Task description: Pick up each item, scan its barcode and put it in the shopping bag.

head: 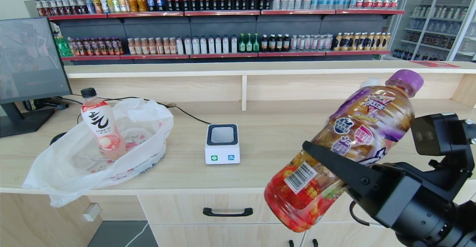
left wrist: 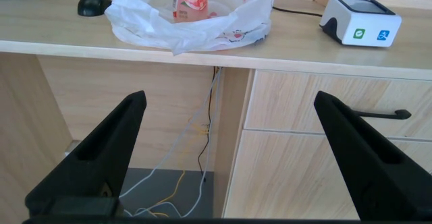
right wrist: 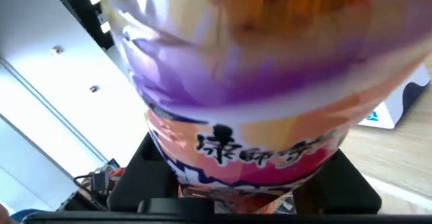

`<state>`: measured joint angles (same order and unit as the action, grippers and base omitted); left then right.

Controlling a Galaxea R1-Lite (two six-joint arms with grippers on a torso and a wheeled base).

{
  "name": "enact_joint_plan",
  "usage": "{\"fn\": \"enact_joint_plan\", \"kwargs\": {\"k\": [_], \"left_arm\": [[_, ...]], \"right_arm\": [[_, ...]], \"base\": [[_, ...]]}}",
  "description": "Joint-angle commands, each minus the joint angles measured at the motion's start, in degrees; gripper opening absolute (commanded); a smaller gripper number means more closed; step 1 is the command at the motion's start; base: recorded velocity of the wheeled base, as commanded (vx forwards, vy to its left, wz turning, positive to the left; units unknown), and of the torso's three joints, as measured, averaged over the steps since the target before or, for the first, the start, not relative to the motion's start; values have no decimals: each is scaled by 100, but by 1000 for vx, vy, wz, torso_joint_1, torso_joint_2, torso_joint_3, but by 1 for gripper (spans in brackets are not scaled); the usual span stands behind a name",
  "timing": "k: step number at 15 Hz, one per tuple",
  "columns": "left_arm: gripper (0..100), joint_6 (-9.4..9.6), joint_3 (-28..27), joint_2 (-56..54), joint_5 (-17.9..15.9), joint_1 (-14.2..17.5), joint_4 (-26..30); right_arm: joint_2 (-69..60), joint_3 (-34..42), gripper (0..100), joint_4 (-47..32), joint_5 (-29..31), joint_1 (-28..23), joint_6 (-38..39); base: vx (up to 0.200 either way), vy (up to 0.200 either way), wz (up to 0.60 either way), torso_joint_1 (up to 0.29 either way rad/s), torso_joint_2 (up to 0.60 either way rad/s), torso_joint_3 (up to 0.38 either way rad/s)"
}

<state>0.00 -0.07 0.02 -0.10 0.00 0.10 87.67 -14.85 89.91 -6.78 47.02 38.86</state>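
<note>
One tilted purple-capped plastic drink bottle (head: 357,128) is clamped in the right gripper (head: 331,161), near right; left gripper (left wrist: 229,102) is spread wide.

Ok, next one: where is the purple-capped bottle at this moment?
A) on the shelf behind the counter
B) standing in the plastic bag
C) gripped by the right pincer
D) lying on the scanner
C: the right pincer is shut on the purple-capped bottle, holding it tilted to the right of the scanner. The bottle standing in the bag is the pink bottle.
</note>
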Motion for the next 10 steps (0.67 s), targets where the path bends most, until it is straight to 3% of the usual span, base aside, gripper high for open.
{"fn": "enact_joint_plan", "kwargs": {"k": [1, 10], "left_arm": [[100, 0, -1, -2, 1, 0, -1], [100, -9, -1, -2, 1, 0, -1]], "right_arm": [[-22, 8, 0, 9, -43, 97, 7], [-14, -625, 0, 9, -43, 589, 649]], "base": [[0, 0, 0, 0, 0, 0], [0, 0, 0, 0, 0, 0]]}}
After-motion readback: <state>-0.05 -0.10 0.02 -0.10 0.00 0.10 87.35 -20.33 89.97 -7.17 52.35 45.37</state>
